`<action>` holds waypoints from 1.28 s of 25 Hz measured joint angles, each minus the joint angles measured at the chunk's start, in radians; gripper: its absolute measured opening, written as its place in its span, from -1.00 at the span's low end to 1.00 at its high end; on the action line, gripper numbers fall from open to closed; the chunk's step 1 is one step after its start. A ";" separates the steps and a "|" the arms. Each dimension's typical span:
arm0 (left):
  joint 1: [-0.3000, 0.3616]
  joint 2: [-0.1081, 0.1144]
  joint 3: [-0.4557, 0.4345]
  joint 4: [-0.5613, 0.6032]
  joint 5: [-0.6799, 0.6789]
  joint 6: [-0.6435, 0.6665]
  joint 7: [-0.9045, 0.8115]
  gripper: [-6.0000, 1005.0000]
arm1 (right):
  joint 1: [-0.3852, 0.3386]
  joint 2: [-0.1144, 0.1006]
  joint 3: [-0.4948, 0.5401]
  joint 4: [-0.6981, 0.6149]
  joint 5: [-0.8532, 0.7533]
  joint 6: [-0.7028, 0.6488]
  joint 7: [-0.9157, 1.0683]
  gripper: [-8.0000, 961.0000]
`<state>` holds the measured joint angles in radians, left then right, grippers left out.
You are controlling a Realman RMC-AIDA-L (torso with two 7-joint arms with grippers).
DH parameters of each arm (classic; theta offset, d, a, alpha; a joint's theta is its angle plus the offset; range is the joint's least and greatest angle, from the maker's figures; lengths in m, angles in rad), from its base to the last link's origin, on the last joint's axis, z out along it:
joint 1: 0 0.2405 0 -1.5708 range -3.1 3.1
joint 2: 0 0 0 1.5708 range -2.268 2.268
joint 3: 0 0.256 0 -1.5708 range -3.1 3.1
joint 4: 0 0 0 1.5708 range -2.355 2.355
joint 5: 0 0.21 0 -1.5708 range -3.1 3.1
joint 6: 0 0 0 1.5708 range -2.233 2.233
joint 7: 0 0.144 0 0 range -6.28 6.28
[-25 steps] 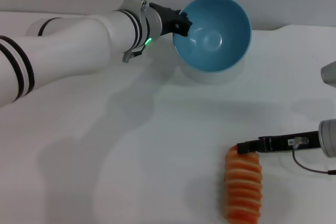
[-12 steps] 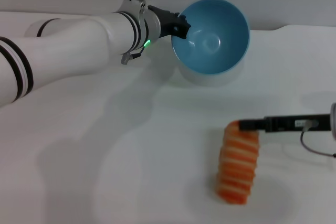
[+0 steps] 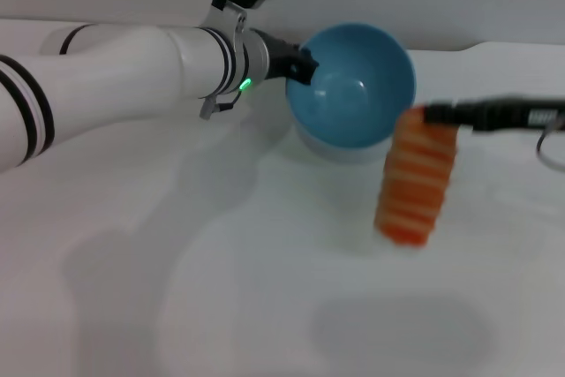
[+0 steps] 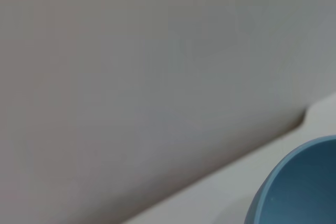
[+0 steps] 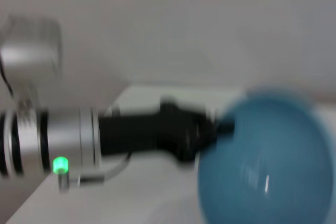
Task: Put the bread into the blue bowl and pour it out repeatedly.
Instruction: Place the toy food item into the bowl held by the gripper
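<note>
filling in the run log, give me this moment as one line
phase: carrying bread to bowl | left gripper: shut on blue bowl rim, bowl tilted | right gripper: shut on bread, hanging above table

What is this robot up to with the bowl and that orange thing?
Its left hand grips the rim of the blue bowl and holds it tilted, with the opening facing the camera. Its right hand holds the bread, a striped toy loaf, by its top end, so the loaf hangs in the air just beside the bowl, above the white table. The bowl is empty; the bread is not yet in.
</note>
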<state>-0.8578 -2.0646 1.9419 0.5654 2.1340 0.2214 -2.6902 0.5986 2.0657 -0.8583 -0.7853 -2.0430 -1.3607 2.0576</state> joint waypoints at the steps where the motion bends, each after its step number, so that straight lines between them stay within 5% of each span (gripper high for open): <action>1: -0.008 0.002 0.000 0.001 0.002 0.039 0.001 -0.99 | 0.000 0.000 0.002 -0.027 0.005 0.000 0.000 -0.75; 10: -0.029 -0.004 -0.001 0.031 0.001 0.183 0.002 -0.99 | 0.007 -0.001 0.084 -0.142 0.088 0.070 -0.012 -0.78; 20: -0.032 -0.008 0.001 0.108 0.000 0.241 -0.004 -0.99 | 0.079 0.003 0.052 0.041 0.094 0.137 -0.081 -0.78; 32: -0.032 -0.006 -0.009 0.115 -0.036 0.254 -0.007 -0.99 | 0.074 0.004 0.001 0.125 0.088 0.259 -0.089 -0.79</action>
<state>-0.8902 -2.0711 1.9325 0.6806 2.0984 0.4757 -2.6968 0.6722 2.0696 -0.8577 -0.6599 -1.9554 -1.1013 1.9683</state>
